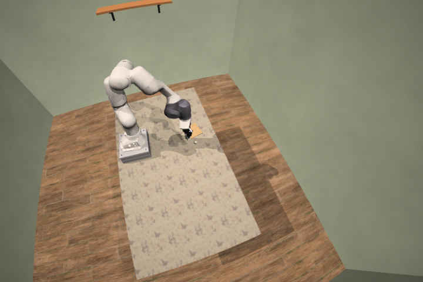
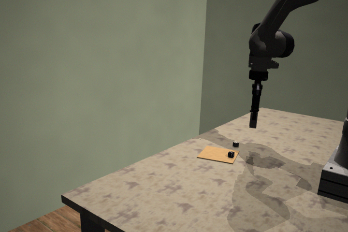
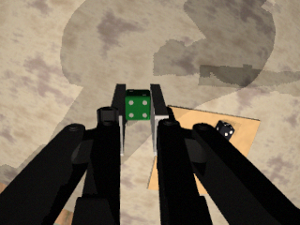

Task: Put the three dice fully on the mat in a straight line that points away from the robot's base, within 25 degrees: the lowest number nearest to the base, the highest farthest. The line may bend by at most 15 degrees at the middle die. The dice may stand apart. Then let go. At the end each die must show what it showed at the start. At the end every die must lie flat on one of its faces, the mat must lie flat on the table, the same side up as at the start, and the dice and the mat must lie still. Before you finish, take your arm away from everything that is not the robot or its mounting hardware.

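My gripper is shut on a green die, which shows four white pips towards the wrist camera. It hangs raised above the table, on the base side of the orange mat. A black die sits on the mat near its edge towards the base; its top number is hard to read. A third die, small with a pale top, lies on the table just beside the mat and is out of the wrist view.
The robot's base stands at one long edge of the patterned table. The arm's shadow falls across the table around the dice. An orange shelf is high on the wall.
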`<state>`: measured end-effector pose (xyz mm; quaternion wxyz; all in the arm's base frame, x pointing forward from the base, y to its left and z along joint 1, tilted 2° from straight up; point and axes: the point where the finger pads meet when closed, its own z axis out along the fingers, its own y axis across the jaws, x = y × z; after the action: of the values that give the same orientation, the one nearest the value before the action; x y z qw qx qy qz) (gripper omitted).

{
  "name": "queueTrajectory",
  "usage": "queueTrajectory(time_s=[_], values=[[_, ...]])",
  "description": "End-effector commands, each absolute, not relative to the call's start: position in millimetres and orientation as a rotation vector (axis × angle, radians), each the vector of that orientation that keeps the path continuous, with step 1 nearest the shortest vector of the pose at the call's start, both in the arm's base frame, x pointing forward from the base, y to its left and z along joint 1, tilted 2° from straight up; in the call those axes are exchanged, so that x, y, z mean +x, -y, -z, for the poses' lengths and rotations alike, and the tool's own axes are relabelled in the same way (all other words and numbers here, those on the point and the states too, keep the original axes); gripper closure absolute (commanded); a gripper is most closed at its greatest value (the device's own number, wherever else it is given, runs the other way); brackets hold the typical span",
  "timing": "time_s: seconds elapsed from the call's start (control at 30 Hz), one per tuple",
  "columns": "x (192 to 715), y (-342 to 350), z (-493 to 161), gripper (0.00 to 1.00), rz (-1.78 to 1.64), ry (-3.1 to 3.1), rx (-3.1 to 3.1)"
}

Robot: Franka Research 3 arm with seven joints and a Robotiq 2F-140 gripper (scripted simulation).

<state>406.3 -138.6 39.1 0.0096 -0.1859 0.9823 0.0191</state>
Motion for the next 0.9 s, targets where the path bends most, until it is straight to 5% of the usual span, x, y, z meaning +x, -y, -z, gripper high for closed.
queueTrajectory(time_s=[0.0, 0.87], values=[[425, 116, -42, 0.91, -0.049, -3.107, -0.407], [487, 3, -49, 0.91, -0.057, -3.138, 0.004]])
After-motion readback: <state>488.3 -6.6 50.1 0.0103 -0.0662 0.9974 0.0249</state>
